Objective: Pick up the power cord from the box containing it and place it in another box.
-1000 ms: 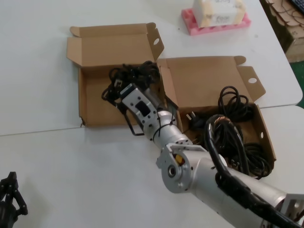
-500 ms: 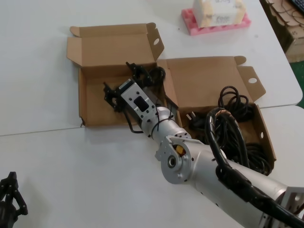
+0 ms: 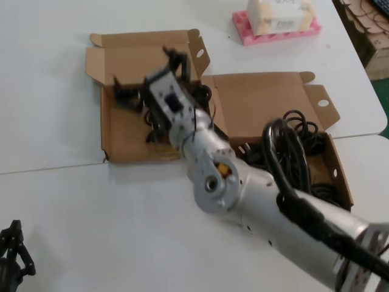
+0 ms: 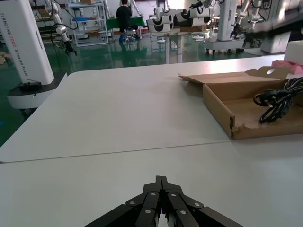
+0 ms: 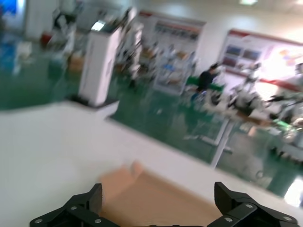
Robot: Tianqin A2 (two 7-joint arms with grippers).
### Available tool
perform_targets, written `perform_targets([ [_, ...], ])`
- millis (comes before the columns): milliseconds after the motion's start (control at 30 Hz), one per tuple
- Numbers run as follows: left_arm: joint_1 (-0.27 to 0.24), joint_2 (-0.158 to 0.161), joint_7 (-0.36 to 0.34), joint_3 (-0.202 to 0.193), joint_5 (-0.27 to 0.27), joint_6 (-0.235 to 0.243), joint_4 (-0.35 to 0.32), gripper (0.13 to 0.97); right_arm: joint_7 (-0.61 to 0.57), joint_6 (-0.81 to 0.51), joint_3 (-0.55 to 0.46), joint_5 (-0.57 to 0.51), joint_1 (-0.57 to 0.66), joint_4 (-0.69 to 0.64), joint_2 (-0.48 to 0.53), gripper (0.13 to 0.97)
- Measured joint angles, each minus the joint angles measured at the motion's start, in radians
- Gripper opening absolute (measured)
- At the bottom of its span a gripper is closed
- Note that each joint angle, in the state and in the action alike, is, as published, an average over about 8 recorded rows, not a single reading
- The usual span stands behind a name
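The right gripper [image 3: 148,78] hovers, fingers spread and empty, above the wavy-fronted brown cardboard box [image 3: 115,131], where the thin black power cord [image 4: 277,100] lies; the left gripper [image 4: 161,208], fingers pressed together, rests low at the table's near edge

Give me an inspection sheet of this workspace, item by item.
Surface: white table, seam across it.
Job's things: power cord lying in wavy-fronted box; straight-fronted box beside it, both lids open.
Clutter: pink foam tray with white package.
End effectors: right end effector open above wavy-fronted box, empty; left end effector shut, parked at the near table edge.
Cables: black tangle in straight-fronted box.
Surroundings: other robot stations, person sitting.
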Motion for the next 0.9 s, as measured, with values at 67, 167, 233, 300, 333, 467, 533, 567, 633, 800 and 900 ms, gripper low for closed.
perform_targets([
  [67, 0.0, 0.0, 0.0, 0.0, 0.0, 0.0, 0.0, 0.163, 0.0, 0.039, 0.0, 0.031, 0.016, 0.023, 0.0, 0.801],
  [167, 0.0, 0.0, 0.0, 0.0, 0.0, 0.0, 0.0, 0.163, 0.0, 0.101, 0.0, 0.067, 0.036, 0.056, 0.0, 0.83],
  [233, 0.0, 0.0, 0.0, 0.0, 0.0, 0.0, 0.0, 0.165, 0.0, 0.14, 0.003, 0.084, 0.046, 0.078, 0.0, 0.859],
  [300, 0.0, 0.0, 0.0, 0.0, 0.0, 0.0, 0.0, 0.169, 0.0, 0.173, 0.006, 0.1, 0.053, 0.101, 0.0, 0.887],
  [333, 0.0, 0.0, 0.0, 0.0, 0.0, 0.0, 0.0, 0.172, 0.0, 0.186, 0.008, 0.108, 0.055, 0.112, 0.0, 0.902],
  [467, 0.0, 0.0, 0.0, 0.0, 0.0, 0.0, 0.0, 0.18, 0.0, 0.205, 0.026, 0.124, 0.043, 0.146, 0.004, 0.916],
  [533, 0.0, 0.0, 0.0, 0.0, 0.0, 0.0, 0.0, 0.18, 0.0, 0.199, 0.041, 0.125, 0.027, 0.159, 0.007, 0.922],
  [567, 0.0, 0.0, 0.0, 0.0, 0.0, 0.0, 0.0, 0.18, 0.0, 0.194, 0.051, 0.123, 0.016, 0.164, 0.01, 0.928],
  [633, 0.0, 0.0, 0.0, 0.0, 0.0, 0.0, 0.0, 0.191, 0.0, 0.181, 0.073, 0.119, -0.009, 0.178, 0.016, 0.94],
  [800, 0.0, 0.0, 0.0, 0.0, 0.0, 0.0, 0.0, 0.242, 0.0, 0.147, 0.14, 0.118, -0.081, 0.227, 0.034, 0.964],
  [900, 0.0, 0.0, 0.0, 0.0, 0.0, 0.0, 0.0, 0.262, 0.0, 0.125, 0.184, 0.118, -0.13, 0.26, 0.045, 0.965],
])
